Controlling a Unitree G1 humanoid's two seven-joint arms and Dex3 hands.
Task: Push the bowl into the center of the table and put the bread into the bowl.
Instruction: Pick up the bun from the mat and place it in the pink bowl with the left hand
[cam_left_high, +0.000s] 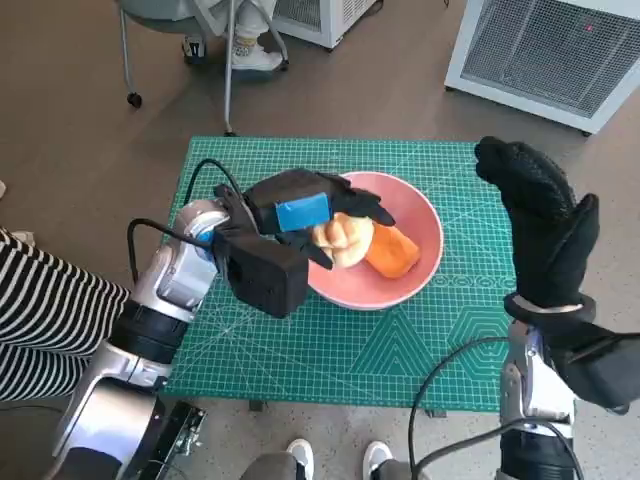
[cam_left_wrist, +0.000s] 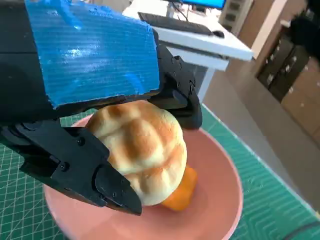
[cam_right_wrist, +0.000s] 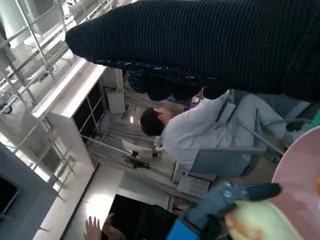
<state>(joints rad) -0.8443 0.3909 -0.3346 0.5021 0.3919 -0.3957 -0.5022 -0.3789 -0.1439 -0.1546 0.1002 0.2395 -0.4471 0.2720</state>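
In the head view, a round pink bowl with a smooth glazed look sits on the green gridded cutting mat that covers the table. The left hand, hard black plastic with a patch of glossy blue tape on its back, reaches over the bowl's rim and grips the bread, a pale golden roll, above the bowl's hollow. Just beside the bread, inside the bowl, lies an orange wedge-shaped piece. The right hand, in its black knitted glove, stands raised to the right of the bowl, well apart from it, with its fingers straight and close together and nothing in them.

In the left wrist view, the bread shows as a domed bun with a scored, browned crust and a soft matte surface. The black fingers close around it from both sides, pinching it over the bowl. The orange piece peeks out under the bread against the smooth pink floor of the bowl.

In the right wrist view, the ribbed glove spans the frame. A person in a pale top sits on a chair beyond the bowl, whose pink edge curves in at the side.
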